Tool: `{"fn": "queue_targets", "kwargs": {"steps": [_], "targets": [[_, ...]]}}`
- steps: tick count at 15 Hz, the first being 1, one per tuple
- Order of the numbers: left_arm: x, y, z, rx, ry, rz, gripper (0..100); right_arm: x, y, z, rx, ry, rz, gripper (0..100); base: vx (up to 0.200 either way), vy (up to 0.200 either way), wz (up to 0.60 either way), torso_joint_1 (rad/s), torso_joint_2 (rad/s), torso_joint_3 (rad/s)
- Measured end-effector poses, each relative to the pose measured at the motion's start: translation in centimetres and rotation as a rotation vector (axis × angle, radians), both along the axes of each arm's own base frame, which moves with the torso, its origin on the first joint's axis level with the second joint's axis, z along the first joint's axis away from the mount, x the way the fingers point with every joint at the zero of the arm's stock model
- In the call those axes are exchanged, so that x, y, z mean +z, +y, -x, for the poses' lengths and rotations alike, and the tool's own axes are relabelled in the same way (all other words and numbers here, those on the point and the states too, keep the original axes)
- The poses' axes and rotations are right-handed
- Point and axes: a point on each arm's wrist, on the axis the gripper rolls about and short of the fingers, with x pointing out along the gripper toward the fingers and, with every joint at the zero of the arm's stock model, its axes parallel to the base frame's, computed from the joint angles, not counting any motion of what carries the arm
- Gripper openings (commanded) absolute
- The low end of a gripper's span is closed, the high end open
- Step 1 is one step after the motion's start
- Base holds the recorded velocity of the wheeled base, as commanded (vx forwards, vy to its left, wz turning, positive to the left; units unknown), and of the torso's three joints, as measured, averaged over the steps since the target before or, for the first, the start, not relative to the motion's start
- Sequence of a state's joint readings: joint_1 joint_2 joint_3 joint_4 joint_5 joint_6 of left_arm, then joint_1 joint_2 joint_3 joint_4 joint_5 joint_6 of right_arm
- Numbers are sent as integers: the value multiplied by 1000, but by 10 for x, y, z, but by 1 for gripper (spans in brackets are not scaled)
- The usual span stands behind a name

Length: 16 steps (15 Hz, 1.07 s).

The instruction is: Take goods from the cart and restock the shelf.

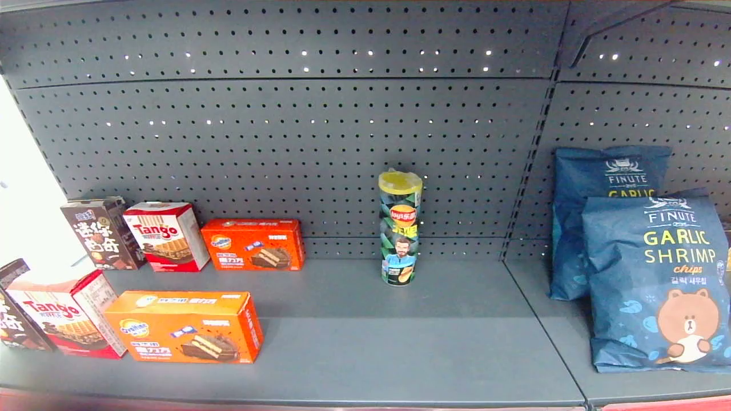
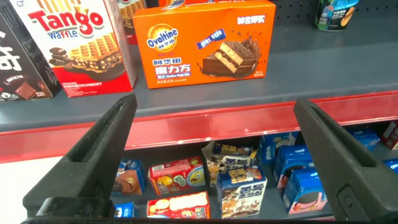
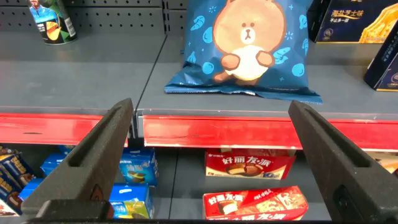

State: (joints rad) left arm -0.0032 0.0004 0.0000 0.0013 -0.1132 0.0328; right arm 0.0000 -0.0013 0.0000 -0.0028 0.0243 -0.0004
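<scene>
Shelf point(image 1: 411, 342) carrying goods in loose rows: a chip can point(image 1: 400, 228) stands upright near the perforated back panel point(image 1: 297, 148) at mid-width, two orange boxes point(image 1: 185, 326) and two red wafer boxes point(image 1: 167, 235) sit one behind the other toward the left, and two blue chip bags point(image 1: 657, 279) sit one in front of the other in the bay to the right. Left gripper point(image 2: 214, 109) and right gripper point(image 3: 211, 109) each hang before the shelf's red front edge point(image 3: 217, 132), jaws spread wide and holding nothing. The left one faces the front orange box, the right one the front blue bag.
</scene>
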Motion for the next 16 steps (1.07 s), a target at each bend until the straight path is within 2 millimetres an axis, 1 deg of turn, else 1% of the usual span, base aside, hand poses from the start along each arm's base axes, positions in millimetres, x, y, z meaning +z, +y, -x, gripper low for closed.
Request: {"fn": "queue_targets", "kwargs": {"steps": [9, 16], "targets": [[0, 0, 0, 1, 0, 5, 100, 0, 0, 0, 0, 0, 1, 100, 0, 0, 0, 0, 0, 0], [0, 0, 0, 3, -1, 5, 100, 0, 0, 0, -3, 0, 3, 100, 0, 0, 600, 3, 4, -1]]}}
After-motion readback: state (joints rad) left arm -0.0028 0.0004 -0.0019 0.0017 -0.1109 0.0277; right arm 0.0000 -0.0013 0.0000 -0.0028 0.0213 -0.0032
